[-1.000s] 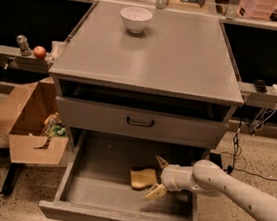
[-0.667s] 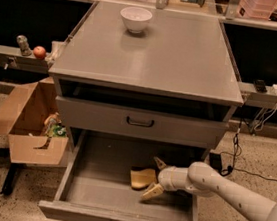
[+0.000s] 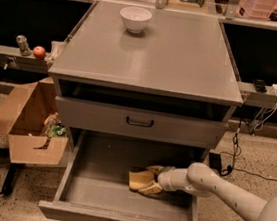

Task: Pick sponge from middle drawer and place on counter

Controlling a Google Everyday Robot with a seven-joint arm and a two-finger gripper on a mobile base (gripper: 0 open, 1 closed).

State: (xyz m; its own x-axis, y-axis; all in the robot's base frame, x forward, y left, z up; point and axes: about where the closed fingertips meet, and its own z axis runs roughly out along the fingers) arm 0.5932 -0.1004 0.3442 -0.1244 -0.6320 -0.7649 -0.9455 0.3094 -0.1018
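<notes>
The sponge [image 3: 138, 179], a pale yellow-tan pad, lies flat on the floor of the pulled-out middle drawer [image 3: 93, 192], right of its centre. My gripper [image 3: 153, 179] reaches into the drawer from the right on a white arm. It is open, with one tan finger [image 3: 155, 169] behind the sponge's right end and the other in front of it. The sponge rests on the drawer floor. The counter [image 3: 155, 59] is the grey cabinet top above.
A white bowl [image 3: 135, 19] stands at the back of the counter. A closed grey drawer front [image 3: 139, 122] hangs above the open drawer. An open cardboard box [image 3: 31, 124] sits on the floor to the left. Cables lie on the floor at right.
My gripper has shifted slightly left and further over the sponge's right end, and its fingers stand closer together. The sponge has not moved.
</notes>
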